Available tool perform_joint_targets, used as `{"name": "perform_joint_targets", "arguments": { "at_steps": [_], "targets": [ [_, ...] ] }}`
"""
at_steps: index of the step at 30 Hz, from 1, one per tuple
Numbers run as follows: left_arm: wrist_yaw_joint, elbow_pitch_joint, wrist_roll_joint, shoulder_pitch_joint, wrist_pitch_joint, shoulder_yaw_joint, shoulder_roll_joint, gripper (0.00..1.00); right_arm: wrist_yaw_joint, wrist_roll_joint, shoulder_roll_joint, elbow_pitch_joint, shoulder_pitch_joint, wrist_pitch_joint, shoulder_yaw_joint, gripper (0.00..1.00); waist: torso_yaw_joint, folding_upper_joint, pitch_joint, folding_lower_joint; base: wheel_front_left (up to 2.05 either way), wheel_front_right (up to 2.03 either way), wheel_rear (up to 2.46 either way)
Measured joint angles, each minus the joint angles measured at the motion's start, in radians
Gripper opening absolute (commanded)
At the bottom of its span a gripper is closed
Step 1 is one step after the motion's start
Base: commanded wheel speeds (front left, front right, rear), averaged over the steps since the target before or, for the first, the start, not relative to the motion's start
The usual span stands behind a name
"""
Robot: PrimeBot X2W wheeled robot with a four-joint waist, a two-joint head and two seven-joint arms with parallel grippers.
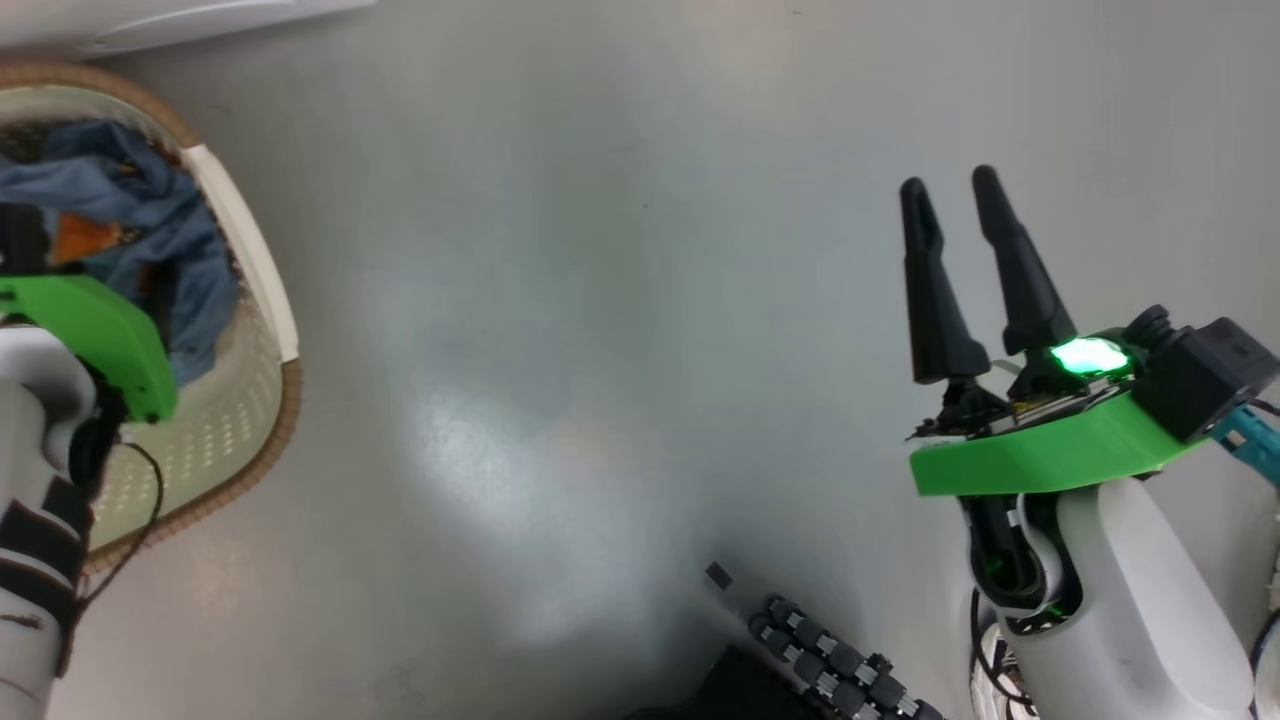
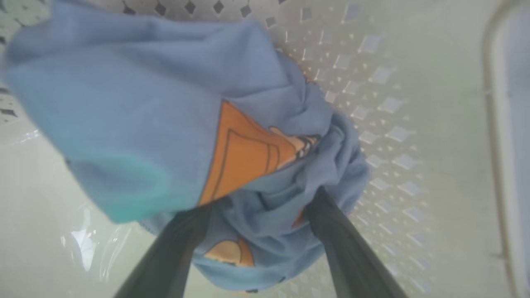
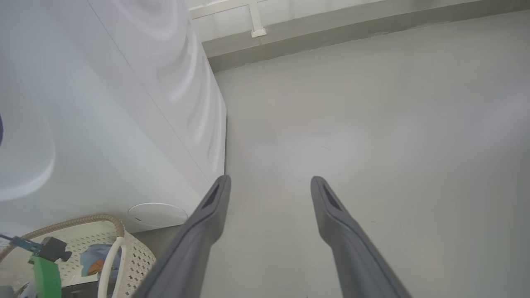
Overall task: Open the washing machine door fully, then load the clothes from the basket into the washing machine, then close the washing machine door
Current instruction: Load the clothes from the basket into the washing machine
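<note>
Far to the left, a small cream plastic basket (image 1: 290, 400) with perforated sides, a brown woven-look rim and a white side handle sits on the pale grey glossy floor (image 1: 600, 300). It is close to the foot of the big white boxy washing machine (image 3: 103, 103), whose edge also shows at the top left of the head view (image 1: 200, 20). A blue cloth garment (image 1: 150, 220) with orange cartoon prints lies crumpled inside the basket. The robot's left arm, with its bright green wrist bracket (image 1: 100, 330), reaches down into it.

Seen from that wrist, the left gripper (image 2: 261, 198) is spread wide. Its two dark fingers (image 2: 339, 240) straddle a bunched fold of the blue cloth garment (image 2: 145, 103), and their tips are lost in the cloth. The basket's perforated wall (image 2: 385, 124) is just behind.

On the machine's lower front there is a round white cap (image 3: 157, 214), just above the basket (image 3: 136, 256).

The middle of the floor shows a soft sheen. A row of black rollers (image 1: 830, 660) on the robot's base sits at the bottom edge of the head view.

Over on the right, the right gripper (image 1: 950, 190) hangs above the floor, well apart from the basket. Its long dark fingers are parted and there is nothing between them. From its own wrist (image 3: 269, 182), the gap between the fingers frames the grey floor (image 3: 372, 124) beside the machine's side panel.
</note>
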Motion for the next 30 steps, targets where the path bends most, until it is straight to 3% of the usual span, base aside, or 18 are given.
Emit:
{"name": "perform_joint_targets", "arguments": {
  "at_steps": [9,10,12,13,23,30],
  "targets": [
    [0.000,0.026,-0.039,-0.028,0.017,-0.030,0.028,1.00,0.000,0.023,0.001,-0.011,-0.003,0.000,0.022,1.00,-0.031,0.0001,0.015,0.0001,0.00,0.00,0.00],
    [0.000,0.026,-0.041,-0.031,0.017,-0.033,0.031,0.90,0.000,0.023,0.001,-0.012,-0.003,0.000,0.022,1.00,-0.033,0.0001,0.016,0.0000,0.00,0.00,0.00],
    [0.000,0.030,-0.044,-0.032,0.017,-0.040,0.031,0.13,0.000,0.023,0.001,-0.012,-0.003,0.000,0.023,1.00,-0.037,0.0000,0.015,0.0000,0.00,0.00,0.00],
    [0.000,0.032,-0.046,-0.032,0.016,-0.044,0.031,0.00,0.000,0.023,0.001,-0.012,-0.003,0.000,0.023,1.00,-0.037,0.0001,0.014,0.0000,0.00,0.00,0.00],
    [0.000,0.027,-0.103,-0.032,-0.061,-0.061,0.025,0.00,0.000,0.021,0.001,-0.012,-0.003,0.000,0.015,1.00,-0.024,0.0000,-0.008,0.0000,0.00,0.00,0.00],
    [0.000,0.008,-0.181,-0.011,-0.160,-0.055,-0.012,0.00,0.000,0.002,0.001,-0.011,-0.003,0.000,-0.001,1.00,0.003,0.0000,-0.047,0.0000,0.00,0.00,0.00]
  ]
}}
